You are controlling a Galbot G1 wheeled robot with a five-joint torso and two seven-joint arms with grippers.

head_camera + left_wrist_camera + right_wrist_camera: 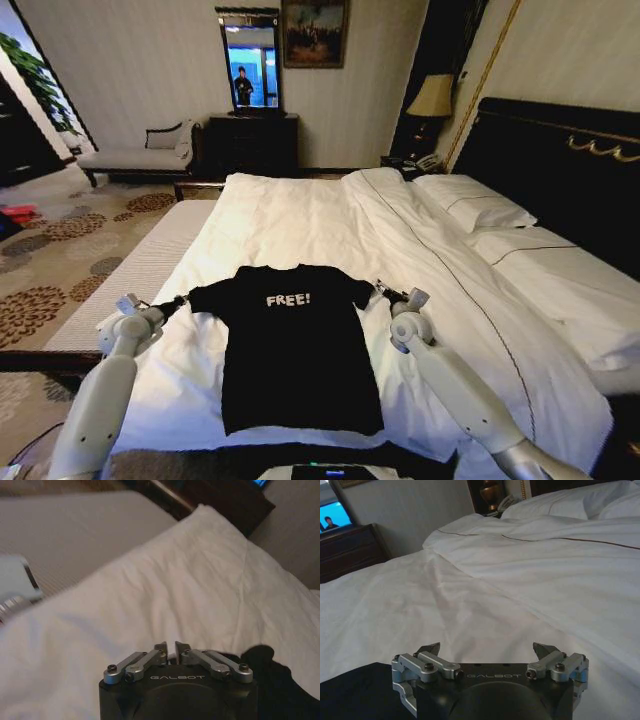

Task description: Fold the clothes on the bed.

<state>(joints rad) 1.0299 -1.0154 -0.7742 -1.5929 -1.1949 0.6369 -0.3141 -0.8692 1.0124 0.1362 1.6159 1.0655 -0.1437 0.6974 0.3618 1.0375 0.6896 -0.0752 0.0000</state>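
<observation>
The clothes are one black T-shirt (295,345) with white "FREE!" lettering, lying flat and face up on the white bed (330,215) near its foot. My left gripper (183,301) is at the tip of the shirt's left sleeve. In the left wrist view its fingers (170,647) are pinched together at the edge of the black cloth (280,685). My right gripper (385,293) is at the right sleeve. In the right wrist view it (487,647) stands wide open just above the duvet, with the shirt (360,690) beside one finger.
White pillows (480,205) lie against the dark headboard (560,165) on the right. A padded bench runs along the left, with patterned carpet beyond. A pale chaise (140,155), a dark dresser (250,140) and a lamp (432,97) stand at the far wall.
</observation>
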